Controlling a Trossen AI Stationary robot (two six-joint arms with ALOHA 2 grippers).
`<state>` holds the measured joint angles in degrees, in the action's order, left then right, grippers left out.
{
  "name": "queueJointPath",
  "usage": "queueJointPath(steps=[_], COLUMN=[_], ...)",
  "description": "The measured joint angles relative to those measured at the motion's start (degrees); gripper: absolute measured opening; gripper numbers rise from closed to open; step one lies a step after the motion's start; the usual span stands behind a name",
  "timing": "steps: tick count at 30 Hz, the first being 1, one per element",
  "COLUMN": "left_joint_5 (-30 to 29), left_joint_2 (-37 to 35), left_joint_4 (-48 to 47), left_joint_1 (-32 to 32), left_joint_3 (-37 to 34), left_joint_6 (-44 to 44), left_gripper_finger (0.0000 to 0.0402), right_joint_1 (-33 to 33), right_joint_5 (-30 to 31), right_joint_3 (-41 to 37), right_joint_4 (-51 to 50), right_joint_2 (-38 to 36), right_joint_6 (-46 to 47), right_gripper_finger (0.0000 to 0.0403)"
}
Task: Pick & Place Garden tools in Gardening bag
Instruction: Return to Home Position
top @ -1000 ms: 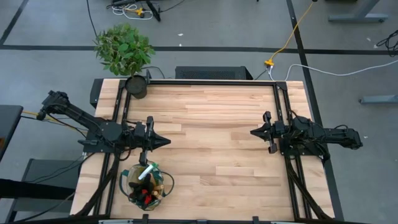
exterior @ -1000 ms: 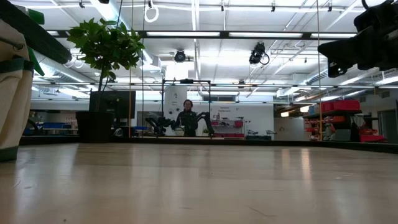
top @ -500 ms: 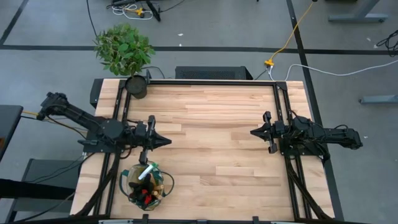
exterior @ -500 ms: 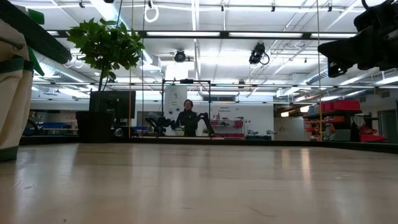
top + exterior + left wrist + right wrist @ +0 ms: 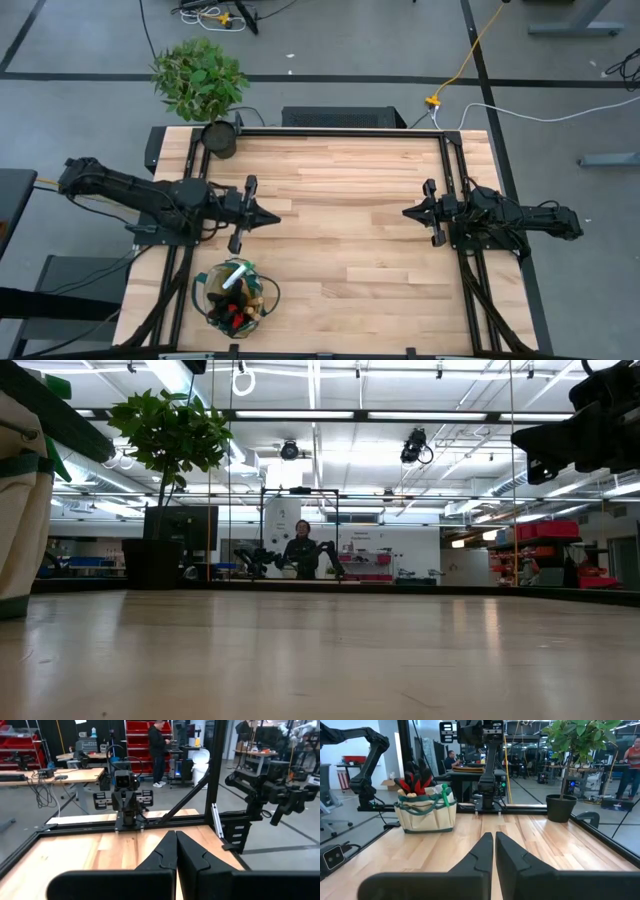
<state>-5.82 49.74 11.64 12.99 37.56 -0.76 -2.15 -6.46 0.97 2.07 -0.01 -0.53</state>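
Note:
The beige gardening bag (image 5: 235, 295) with green trim stands on its base near the table's near left corner. It holds the garden tools: a green spray bottle with a white nozzle (image 5: 234, 277), a red-cuffed glove and wooden handles. It also shows in the right wrist view (image 5: 425, 812) and at the low view's left edge (image 5: 22, 510). My left gripper (image 5: 275, 216) is shut and empty above the table, beyond the bag toward the far side; its shut fingers show in the left wrist view (image 5: 176, 850). My right gripper (image 5: 407, 213) is shut and empty at the table's right side (image 5: 493, 847).
A small black pot (image 5: 220, 139) stands at the table's far left corner, with a leafy plant (image 5: 198, 78) growing in it. Black frame rails (image 5: 340, 131) run along the table's edges. People show in the room beyond the table.
My left gripper has drawn away from the bag, going toward the table's far edge and a little to the right. The bag and my right arm have kept still.

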Motion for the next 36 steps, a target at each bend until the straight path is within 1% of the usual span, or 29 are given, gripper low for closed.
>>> queueJointPath(steps=[9, 12, 19, 28, 36], left_joint_5=[7.53, 9.72, 10.69, 10.61, 10.13], left_joint_2=[0.0, -0.09, -6.66, -18.99, -27.87], left_joint_4=[-1.28, -1.17, -0.05, 11.53, 13.48], left_joint_1=[-5.65, -7.18, -8.08, -8.07, -8.07], left_joint_3=[0.0, -1.04, -9.01, -23.33, -32.33], left_joint_6=[2.13, 2.31, 2.9, 2.91, 2.68], left_gripper_finger=[0.0002, 0.0002, 0.0002, 0.0002, 0.0002], right_joint_1=[-0.01, 0.0, 0.0, -0.01, -0.01], right_joint_5=[-0.01, 0.0, -0.02, -0.01, 0.0], right_joint_3=[0.0, 0.0, -0.02, -0.04, -0.04], right_joint_4=[0.0, 0.0, 0.04, 0.04, 0.04], right_joint_2=[0.0, 0.0, 0.0, 0.0, 0.0], right_joint_6=[-0.01, -0.01, 0.01, -0.01, -0.01], right_gripper_finger=[0.0023, 0.0023, 0.0023, 0.0023, 0.0023])
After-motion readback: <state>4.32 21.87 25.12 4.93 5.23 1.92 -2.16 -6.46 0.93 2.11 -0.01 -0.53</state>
